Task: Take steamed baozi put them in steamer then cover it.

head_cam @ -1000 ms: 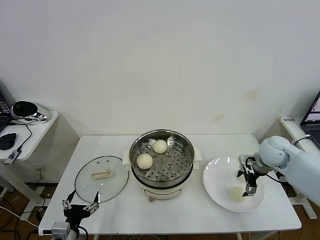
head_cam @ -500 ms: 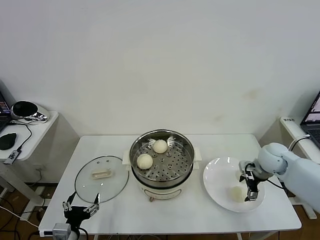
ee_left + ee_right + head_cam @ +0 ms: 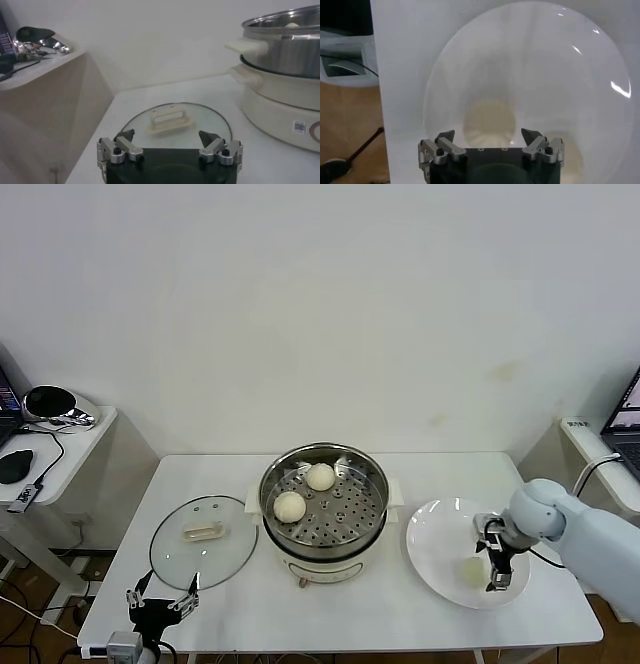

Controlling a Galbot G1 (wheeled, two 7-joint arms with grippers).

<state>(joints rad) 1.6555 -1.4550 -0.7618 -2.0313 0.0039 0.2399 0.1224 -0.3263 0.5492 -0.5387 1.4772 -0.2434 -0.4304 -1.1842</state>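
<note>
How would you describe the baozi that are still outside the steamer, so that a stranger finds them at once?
Start at the steel steamer mid-table, then look to its right at the white plate. Two baozi lie there, beside the open right gripper; the two other buns sit inside the steamer.

We have lowered our right gripper [image 3: 493, 566] further over the plate [image 3: 436, 546], shifting it slightly toward the near rim. It now stands with its jaws spread just to the right of the nearer bun [image 3: 472, 570] there. Our right arm has drawn lower and closer to the table edge.
</note>
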